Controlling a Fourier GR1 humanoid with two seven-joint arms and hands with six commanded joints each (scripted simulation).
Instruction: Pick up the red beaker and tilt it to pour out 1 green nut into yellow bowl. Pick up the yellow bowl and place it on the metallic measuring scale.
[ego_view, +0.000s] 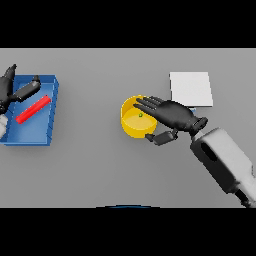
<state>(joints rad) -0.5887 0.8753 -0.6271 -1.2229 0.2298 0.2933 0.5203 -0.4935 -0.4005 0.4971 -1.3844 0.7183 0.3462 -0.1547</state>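
Reaching over the round yellow plastic bowl (136, 120), the right hand (172, 114) holds its fingers (146, 104) straight and slightly spread above the bowl's near-right rim, with the thumb (161, 137) curved low outside the wall. The fingers are not closed; they bracket the rim without a visible pinch, and contact cannot be confirmed.

The bowl stands upright on the grey desk (100, 165), mouth facing up, its axis vertical. One small green nut (140, 115) lies inside, near the centre. The pour step therefore appears complete; the step in hand is judged to be the grasp of the bowl.

Handling: the bowl is probably light, rigid and smooth-walled. Take hold at the rim, fingers inside and thumb outside. Keep it level in transit, or the loose nut may roll out.

The flat, pale square measuring scale (191, 88) lies just beyond and right of the bowl, near but apart from it.

The left hand (9, 86) shows at the far left, fingers relaxed, over the corner of a blue rectangular tray (30, 134). The slim red beaker (33, 109) lies on its side in that tray, its long axis diagonal, upper end pointing right and away.
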